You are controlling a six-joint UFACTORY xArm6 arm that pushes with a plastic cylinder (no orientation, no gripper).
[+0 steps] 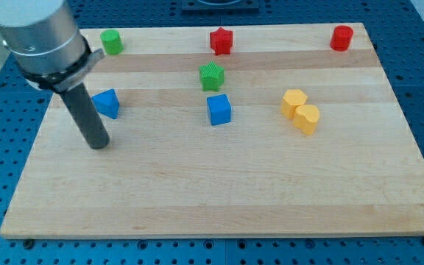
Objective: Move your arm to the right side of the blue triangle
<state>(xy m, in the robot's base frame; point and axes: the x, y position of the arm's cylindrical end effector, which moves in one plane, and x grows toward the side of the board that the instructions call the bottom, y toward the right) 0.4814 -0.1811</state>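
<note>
Blue triangle [107, 102] sits at frame's upper left on the tabletop [219, 191]. My tip [98, 144] rests below-left of it; no jaws on this end effector. Right side not yet reached.

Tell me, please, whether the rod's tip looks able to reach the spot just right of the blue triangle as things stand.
Probably yes. My tip sits just below and slightly left of the blue triangle. The board to the triangle's right looks bare as far as the blue cube, so I could circle under the triangle without pushing anything.
</note>
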